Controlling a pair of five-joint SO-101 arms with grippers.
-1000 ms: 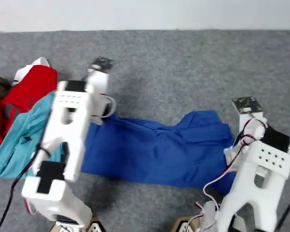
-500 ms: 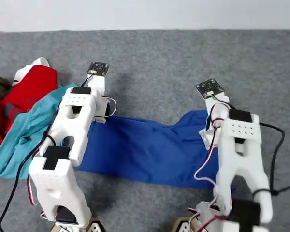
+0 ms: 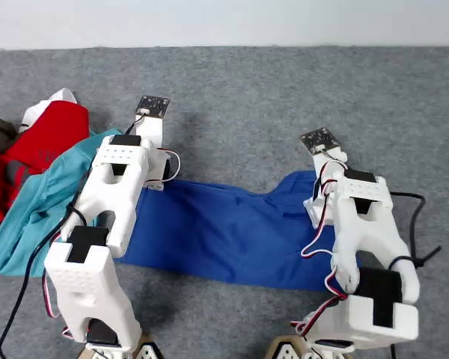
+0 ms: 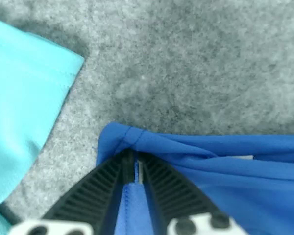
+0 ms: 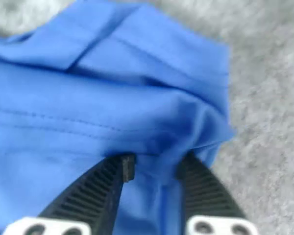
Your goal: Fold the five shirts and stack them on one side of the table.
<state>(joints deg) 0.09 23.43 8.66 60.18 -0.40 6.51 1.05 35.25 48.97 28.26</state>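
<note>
**Blue shirt** (image 3: 232, 235): laid flat on the grey felt table (image 3: 247, 105), roughly centred between the two arms. The long axis runs across the table from left to right, with the right end set a little nearer the arms. The left end stays wide, and the right end is bunched into raised folds.

**Left gripper** (image 4: 132, 166): positioned at the shirt's left corner. The jaws are clenched, with a thin pleat of blue cloth pinched between them at the hem.

**Right gripper** (image 5: 157, 165): positioned at the shirt's right end. The jaws are held partly apart, and a raised fold of blue cloth is straddled between them. Both fingers are touched by the cloth.

**Teal shirt** (image 3: 37, 209): heaped at the left side, just beside the blue shirt's left corner.

**Red shirt** (image 3: 49, 138): crumpled at the far left, partly overlapped by the teal one.
</note>
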